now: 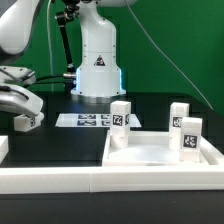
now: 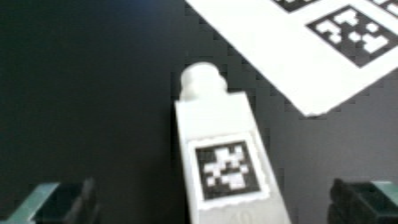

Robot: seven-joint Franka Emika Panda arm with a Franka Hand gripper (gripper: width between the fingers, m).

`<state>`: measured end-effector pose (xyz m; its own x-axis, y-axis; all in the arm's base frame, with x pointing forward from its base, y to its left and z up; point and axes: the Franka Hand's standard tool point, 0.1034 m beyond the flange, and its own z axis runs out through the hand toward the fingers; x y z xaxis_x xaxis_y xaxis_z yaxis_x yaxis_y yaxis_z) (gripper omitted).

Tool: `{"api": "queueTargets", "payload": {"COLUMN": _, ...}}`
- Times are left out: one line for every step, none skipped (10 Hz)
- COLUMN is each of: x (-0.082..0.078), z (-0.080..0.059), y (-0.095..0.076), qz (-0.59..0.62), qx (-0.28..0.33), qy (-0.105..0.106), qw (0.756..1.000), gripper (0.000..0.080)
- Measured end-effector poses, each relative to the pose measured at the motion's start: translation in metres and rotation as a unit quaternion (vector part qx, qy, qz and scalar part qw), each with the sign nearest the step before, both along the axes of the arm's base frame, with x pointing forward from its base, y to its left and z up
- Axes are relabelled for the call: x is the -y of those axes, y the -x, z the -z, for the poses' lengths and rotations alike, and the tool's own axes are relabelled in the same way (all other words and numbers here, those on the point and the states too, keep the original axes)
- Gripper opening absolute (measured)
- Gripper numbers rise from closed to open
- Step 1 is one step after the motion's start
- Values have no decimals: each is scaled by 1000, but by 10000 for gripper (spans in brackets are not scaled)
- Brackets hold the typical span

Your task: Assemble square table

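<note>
The square table's white tabletop (image 1: 160, 155) lies upside down at the exterior view's right, with three tagged white legs standing on it (image 1: 120, 117) (image 1: 178, 113) (image 1: 190, 134). A further white leg (image 1: 27, 122) lies on the black table at the exterior view's left. My gripper (image 1: 20, 103) hangs just above it. In the wrist view that leg (image 2: 219, 140) runs lengthwise between my fingers, tag facing up and round peg pointing away. My gripper (image 2: 210, 205) is open, with one dark fingertip (image 2: 54, 200) on each side and a gap to the leg on both.
The marker board (image 1: 85, 120) (image 2: 311, 45) lies flat in front of the robot base (image 1: 98, 70), close to the loose leg. Long white rails (image 1: 100, 183) run along the front edge, and a white block (image 1: 3, 148) sits at the far left.
</note>
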<state>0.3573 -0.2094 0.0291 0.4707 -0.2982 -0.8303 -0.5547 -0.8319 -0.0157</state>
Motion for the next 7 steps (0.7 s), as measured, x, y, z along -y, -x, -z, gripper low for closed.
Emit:
{"api": "queueTargets", "payload": {"x": 0, "z": 2, "y": -3, "qz": -1, "qx": -24, "qy": -14, "qw": 1000, "gripper": 649}}
{"api": "queueTargets", "payload": {"x": 1, "z": 3, "y": -9, "qz": -7, "qx": -21, "qy": -13, "qw": 1000, "gripper": 649}}
{"api": "queueTargets", "payload": {"x": -3, "z": 2, "y": -14, "qz": -13, "qx": -14, "qy": -12, "qw": 1000, "gripper": 649}}
{"api": "queueTargets", "payload": {"x": -5, "z": 3, "y": -17, "qz": -16, "qx": -11, "qy": -11, "qw": 1000, "gripper": 649}}
{"api": "queueTargets", "payload": {"x": -4, "z": 3, "y": -16, "qz": -15, "qx": -12, "qy": -11, "qw": 1000, "gripper": 649}}
{"api": "queueTargets", "payload": {"x": -3, "z": 3, "y": -15, "qz": -14, "qx": -12, "qy": -10, "qw": 1000, "gripper": 649}}
{"api": "queueTargets", "payload": {"x": -3, "z": 4, "y": -15, "qz": -14, "qx": -11, "qy": -10, "qw": 1000, "gripper": 649}}
